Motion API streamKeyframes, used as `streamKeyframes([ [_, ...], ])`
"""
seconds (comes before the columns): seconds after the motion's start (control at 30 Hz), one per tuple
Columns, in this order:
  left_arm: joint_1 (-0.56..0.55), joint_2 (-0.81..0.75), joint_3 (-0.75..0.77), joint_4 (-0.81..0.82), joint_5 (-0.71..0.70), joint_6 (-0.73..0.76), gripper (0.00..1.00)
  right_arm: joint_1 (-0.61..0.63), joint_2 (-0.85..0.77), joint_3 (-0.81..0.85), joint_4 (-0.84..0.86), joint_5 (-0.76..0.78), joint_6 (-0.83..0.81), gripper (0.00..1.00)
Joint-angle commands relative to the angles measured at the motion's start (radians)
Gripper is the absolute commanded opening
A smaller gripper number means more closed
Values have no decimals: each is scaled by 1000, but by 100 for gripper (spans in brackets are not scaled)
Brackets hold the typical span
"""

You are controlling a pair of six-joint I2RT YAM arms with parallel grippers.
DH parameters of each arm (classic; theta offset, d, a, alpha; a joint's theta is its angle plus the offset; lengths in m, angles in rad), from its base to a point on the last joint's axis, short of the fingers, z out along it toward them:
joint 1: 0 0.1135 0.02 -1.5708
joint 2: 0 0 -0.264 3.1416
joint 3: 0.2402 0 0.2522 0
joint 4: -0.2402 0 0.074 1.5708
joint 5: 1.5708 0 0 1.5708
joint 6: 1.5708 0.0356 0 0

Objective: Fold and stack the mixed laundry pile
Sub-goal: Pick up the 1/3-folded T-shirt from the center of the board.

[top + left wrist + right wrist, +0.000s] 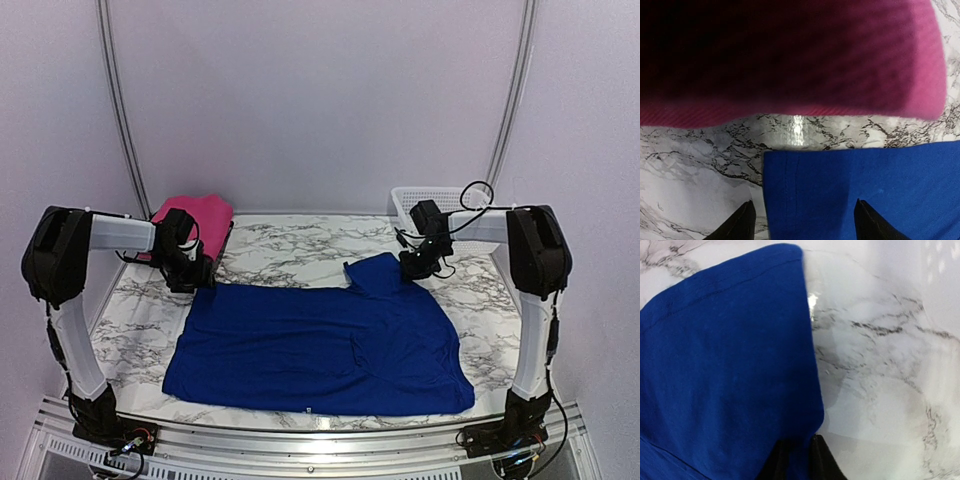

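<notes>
**Blue garment spread on the marble, a gripper at each far corner**
The blue garment (320, 345) lay flat across most of the table (290, 245). The left gripper (804, 201) hung with its fingers spread wide, straddling the garment's far-left corner: one tip over bare marble, the other over cloth. The right gripper (797, 440) had its fingers nearly together, pinching the edge of the far-right sleeve. The pink garment (195, 215) lay folded at the far left, just beyond the left gripper.
</notes>
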Motion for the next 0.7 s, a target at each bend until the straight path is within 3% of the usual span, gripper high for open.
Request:
streamKeyframes([
  [0.0,2,32,-11,-4,-23,43,69,15,49,20,-13,-17,-4,8],
  [0.07,2,38,-8,3,-41,56,68,15,50,24,-12,-12,-5,0],
  [0.2,4,62,23,5,-106,68,67,14,66,43,-16,-2,-8,0],
  [0.33,4,91,64,13,-74,57,63,13,76,78,-20,15,-4,0],
  [0.67,5,130,89,18,-16,64,24,10,63,141,-44,15,12,0],
])
